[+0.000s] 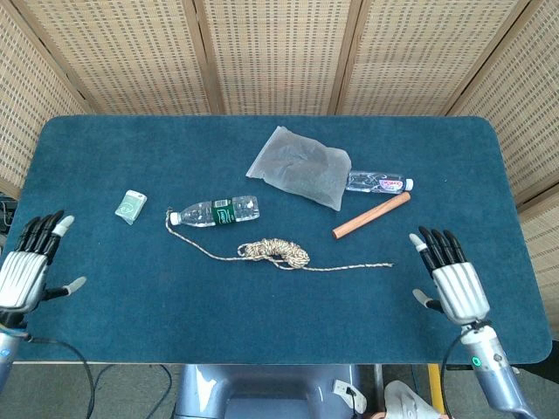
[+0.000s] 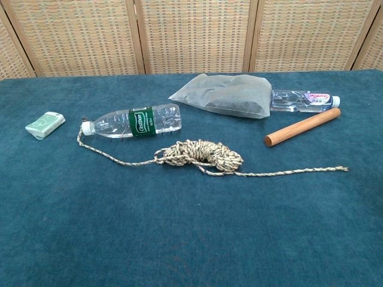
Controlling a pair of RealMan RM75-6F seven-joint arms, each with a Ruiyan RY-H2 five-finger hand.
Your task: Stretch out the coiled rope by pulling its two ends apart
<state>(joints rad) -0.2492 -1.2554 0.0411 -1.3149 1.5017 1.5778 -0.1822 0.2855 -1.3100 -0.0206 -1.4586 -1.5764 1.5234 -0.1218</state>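
The speckled rope [image 1: 275,251] [image 2: 200,154] lies on the blue table [image 1: 262,305] with a small tangle at its middle. One end curves up to the cap of the green-label bottle [image 1: 216,211] [image 2: 134,121]; the other end trails right to about [image 1: 390,264] [image 2: 344,169]. My left hand [image 1: 26,269] is open at the table's near left corner, far from the rope. My right hand [image 1: 452,280] is open at the near right, a short way right of the rope's free end. Neither hand shows in the chest view.
A grey plastic bag [image 1: 300,167] [image 2: 224,95], a second clear bottle [image 1: 378,183] [image 2: 302,100] and a wooden dowel [image 1: 371,215] [image 2: 302,127] lie behind the rope on the right. A small green packet [image 1: 131,206] [image 2: 45,125] sits at the left.
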